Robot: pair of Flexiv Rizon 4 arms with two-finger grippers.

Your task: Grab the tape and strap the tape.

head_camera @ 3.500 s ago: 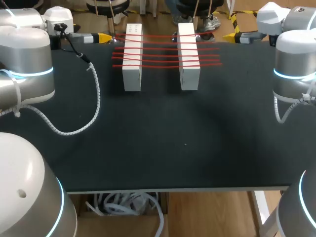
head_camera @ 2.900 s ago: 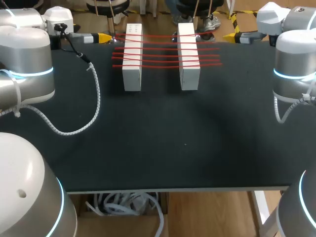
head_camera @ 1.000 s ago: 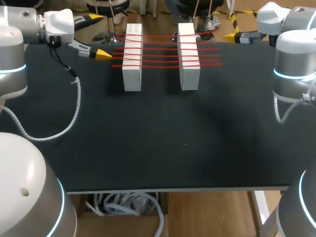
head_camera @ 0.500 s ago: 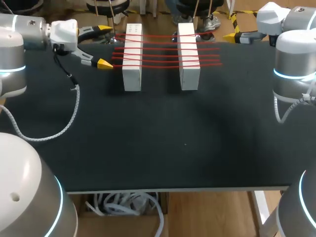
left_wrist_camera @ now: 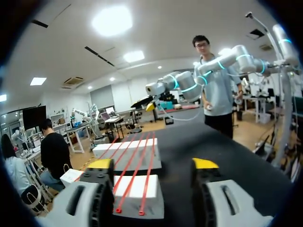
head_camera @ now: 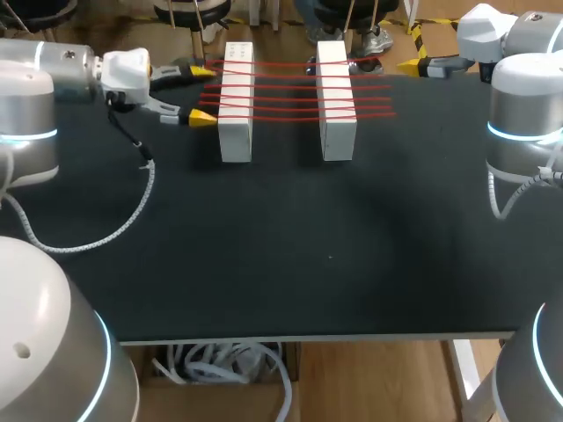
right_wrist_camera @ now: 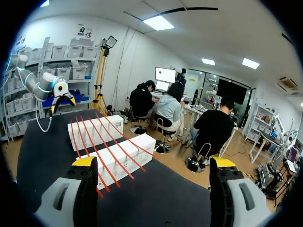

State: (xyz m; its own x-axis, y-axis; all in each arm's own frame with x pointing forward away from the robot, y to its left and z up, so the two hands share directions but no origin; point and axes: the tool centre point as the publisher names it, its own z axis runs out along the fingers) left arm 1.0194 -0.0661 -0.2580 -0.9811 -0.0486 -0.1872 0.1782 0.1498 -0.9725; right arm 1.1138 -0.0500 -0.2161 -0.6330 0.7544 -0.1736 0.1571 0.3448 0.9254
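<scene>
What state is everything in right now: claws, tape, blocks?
left claw: open, at the tape ends beside the left block, gripping nothing
right claw: open, empty, back at the table's far right edge
red tape: stretched in several strands across both blocks
left block: lying flat on the table, strands over its top
right block: lying flat, parallel to the left one, strands over its top

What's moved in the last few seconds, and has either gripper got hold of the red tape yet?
The left gripper swung in from the far left corner of the table toward the left white block and now stands open at the ends of the red tape, holding nothing. The right gripper, tape and blocks stayed put.
</scene>
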